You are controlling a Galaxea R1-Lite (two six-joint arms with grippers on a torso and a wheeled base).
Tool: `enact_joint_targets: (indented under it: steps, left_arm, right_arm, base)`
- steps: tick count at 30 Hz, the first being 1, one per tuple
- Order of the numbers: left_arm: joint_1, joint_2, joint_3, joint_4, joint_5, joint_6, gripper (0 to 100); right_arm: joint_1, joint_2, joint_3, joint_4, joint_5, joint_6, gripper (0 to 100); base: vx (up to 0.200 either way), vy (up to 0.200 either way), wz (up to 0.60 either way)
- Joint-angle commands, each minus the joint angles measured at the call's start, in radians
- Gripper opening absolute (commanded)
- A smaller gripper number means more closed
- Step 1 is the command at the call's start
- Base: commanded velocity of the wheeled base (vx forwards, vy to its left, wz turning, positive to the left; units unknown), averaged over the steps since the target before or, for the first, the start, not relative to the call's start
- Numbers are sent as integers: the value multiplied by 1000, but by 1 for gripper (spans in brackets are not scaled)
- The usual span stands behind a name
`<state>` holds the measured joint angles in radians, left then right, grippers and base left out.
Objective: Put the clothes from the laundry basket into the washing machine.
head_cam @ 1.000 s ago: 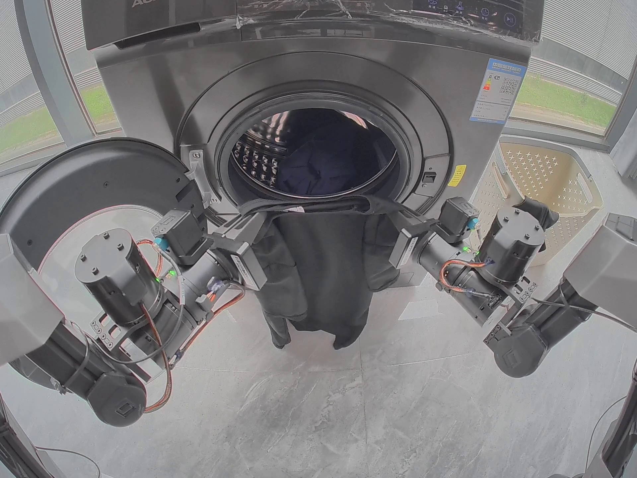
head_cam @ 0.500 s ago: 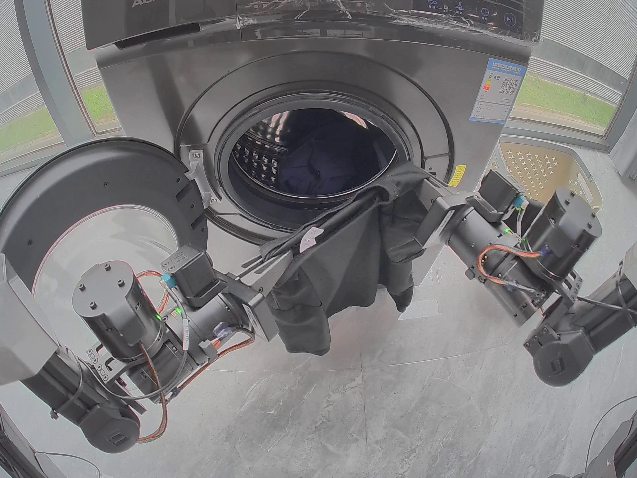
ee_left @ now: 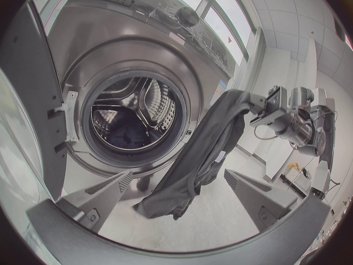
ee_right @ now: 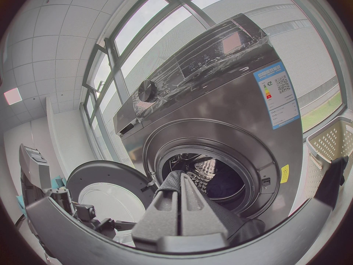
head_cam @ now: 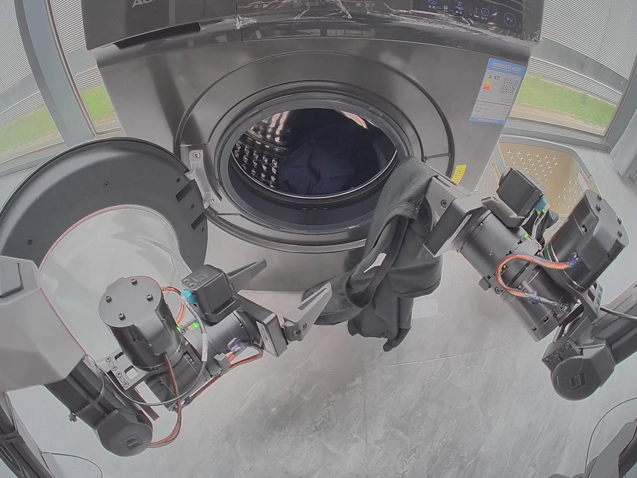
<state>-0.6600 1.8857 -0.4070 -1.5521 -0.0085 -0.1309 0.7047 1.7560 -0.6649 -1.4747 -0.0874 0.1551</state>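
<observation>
**Dark garment hanging from my right pincer at the washer's mouth**

My right pincer (head_cam: 430, 190) is clamped on one end of a dark garment (head_cam: 391, 267), fingers pressed flat together over the fabric. It holds that end up against the right side of the washing machine (head_cam: 332, 68) opening's rim. The rest of the cloth hangs down in folds in front of the machine's lower panel, clear of the grey floor (head_cam: 398, 399).

My left pincer (head_cam: 285, 288) is spread wide and grips nothing. It sits low, below the drum opening (head_cam: 312, 154). The garment's lower end hangs close by one left fingertip; I cannot tell whether they touch.

The round door (head_cam: 86, 187) stands swung open to the left. Inside the drum lie dark clothes (head_cam: 325, 160).

The cream laundry basket (head_cam: 551, 174) stands on the floor beside the machine's right side, behind my right arm. In the right wrist view a dark cloth (ee_right: 332, 181) drapes over its rim.
</observation>
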Motion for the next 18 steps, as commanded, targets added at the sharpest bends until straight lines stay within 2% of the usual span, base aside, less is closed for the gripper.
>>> enact_joint_targets:
  steps: [1, 8, 12, 18]
  left_arm:
    - [-3, 70, -7, 0, -4, 2, 100]
    - [-7, 130, -21, 0, -14, 8, 100]
    - [-7, 162, -9, 0, -39, 11, 100]
    - [5, 227, -19, -2, -44, 14, 100]
  right_arm:
    - [12, 28, -22, 4, 0, -2, 0]
    - [1, 88, -90, 7, 0, -3, 0]
    - [-4, 114, -128, 8, 0, -3, 0]
    - [-4, 122, -151, 11, 0, -9, 0]
  base:
    - [0, 0, 0]
    - [0, 0, 0]
    - [0, 0, 0]
    - [0, 0, 0]
